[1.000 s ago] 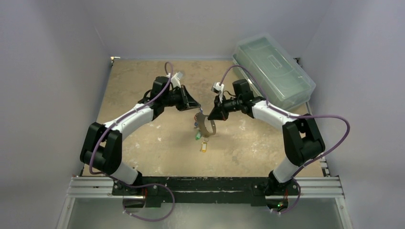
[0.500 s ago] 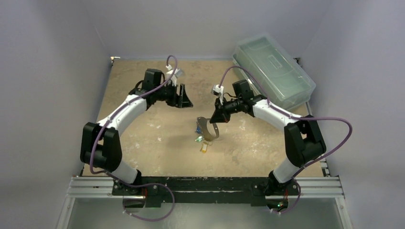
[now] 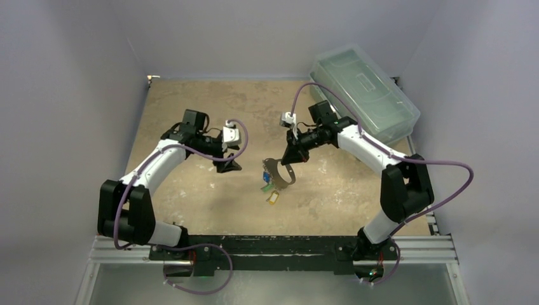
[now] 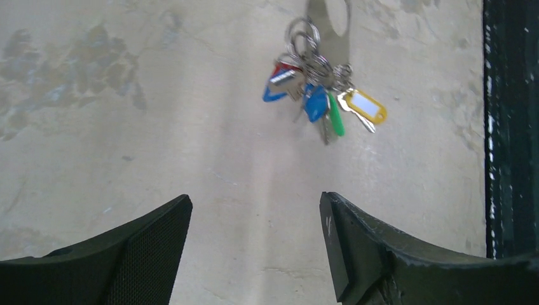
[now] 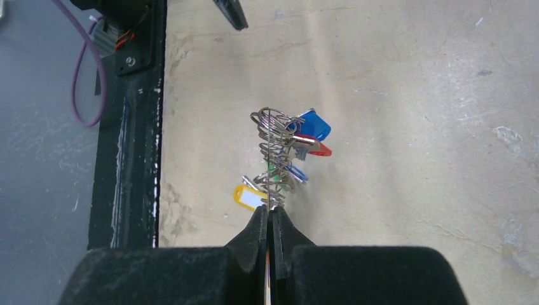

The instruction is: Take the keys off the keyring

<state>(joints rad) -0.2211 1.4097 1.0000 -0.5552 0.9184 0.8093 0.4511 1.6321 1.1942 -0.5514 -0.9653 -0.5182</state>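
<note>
Mostly cropped, keyring [image 4: 320, 35] pinched in closed right gripper [image 5: 269, 216]; keys [image 4: 318, 95] overlap, count unclear; left gripper [image 4: 254, 216] open, well apart.

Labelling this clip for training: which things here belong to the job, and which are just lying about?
Job in hand: keys; keyring; right gripper, shut on the keyring; left gripper, open, holding nothing.
Lying about: clear plastic box, far right.
</note>
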